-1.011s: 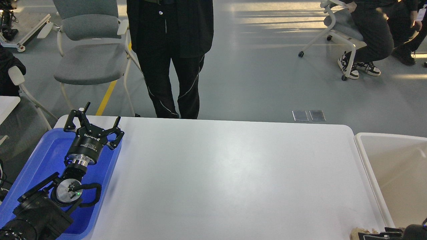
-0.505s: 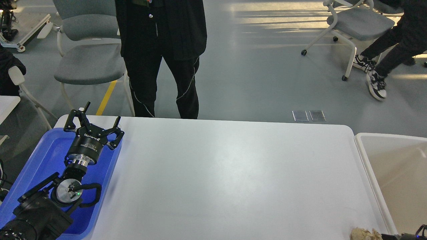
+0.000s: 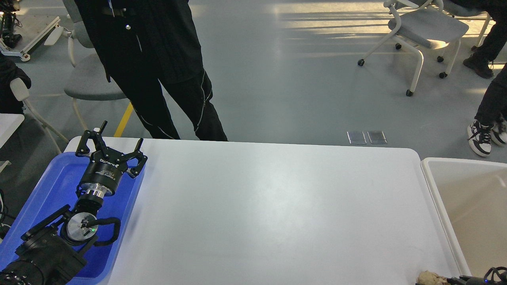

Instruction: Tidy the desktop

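**Left gripper parked over the blue tray, desk mostly bare**

Left gripper (image 3: 111,145) sat at the far end of the black arm coming in from the lower left, and its 2 fingers were spread wide apart with nothing between them. It hung over the far right corner of the blue plastic tray (image 3: 47,190), which lay on the left end of the big smooth white rectangular desktop (image 3: 269,206). Whether the fingers touched the tray rim, couldn't tell from this angle.

Right gripper was a different story: only a sliver of dark hardware (image 3: 481,278) showed at the bottom right corner, so I couldn't tell how its fingers stood. Just beside it, right at the bottom edge of the view, was a small crumpled beige wad (image 3: 431,277), looked like paper, resting on the near right part of the desktop.

An off-white rectangular bin (image 3: 435,198) sat just beside the desktop's right edge.

Behind the desk a person in black clothes (image 3: 158,71) stood at the far edge, left of centre, with a grey padded chair (image 3: 89,85) behind them. Another grey chair on castors (image 3: 425,27) was off to the far right, and a pair of black and white sneakers (image 3: 485,134) showed near the right edge.
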### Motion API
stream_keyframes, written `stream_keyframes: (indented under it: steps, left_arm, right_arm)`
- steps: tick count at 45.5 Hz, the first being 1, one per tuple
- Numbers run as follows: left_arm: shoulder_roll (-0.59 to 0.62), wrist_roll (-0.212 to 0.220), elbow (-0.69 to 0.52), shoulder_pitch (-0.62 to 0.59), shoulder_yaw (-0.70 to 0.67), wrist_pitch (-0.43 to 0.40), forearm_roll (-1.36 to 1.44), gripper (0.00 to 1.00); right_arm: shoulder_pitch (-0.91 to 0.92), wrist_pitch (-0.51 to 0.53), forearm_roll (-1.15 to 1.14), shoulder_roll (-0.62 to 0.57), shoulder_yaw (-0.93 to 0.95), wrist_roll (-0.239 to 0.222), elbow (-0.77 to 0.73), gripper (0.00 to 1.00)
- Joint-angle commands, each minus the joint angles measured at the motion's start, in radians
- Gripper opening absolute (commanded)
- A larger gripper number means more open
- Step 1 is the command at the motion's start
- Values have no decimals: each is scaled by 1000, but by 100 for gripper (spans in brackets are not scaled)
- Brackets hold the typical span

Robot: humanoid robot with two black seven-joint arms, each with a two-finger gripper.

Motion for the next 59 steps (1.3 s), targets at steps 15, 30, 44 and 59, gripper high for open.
stream_keyframes:
  steps: [15, 30, 44, 59]
  left_arm:
    - [0, 0, 0, 0, 0, 0, 2, 100]
    - [0, 0, 0, 0, 0, 0, 2, 100]
    - [0, 0, 0, 0, 0, 0, 2, 100]
    - [0, 0, 0, 0, 0, 0, 0, 100]
  right_arm:
    - [52, 20, 37, -61, -4, 13, 53, 0]
    - [198, 181, 59, -297, 2, 36, 289, 0]
    - [439, 362, 112, -498, 17, 51, 440, 0]
    - [683, 504, 192, -544, 17, 62, 429, 0]
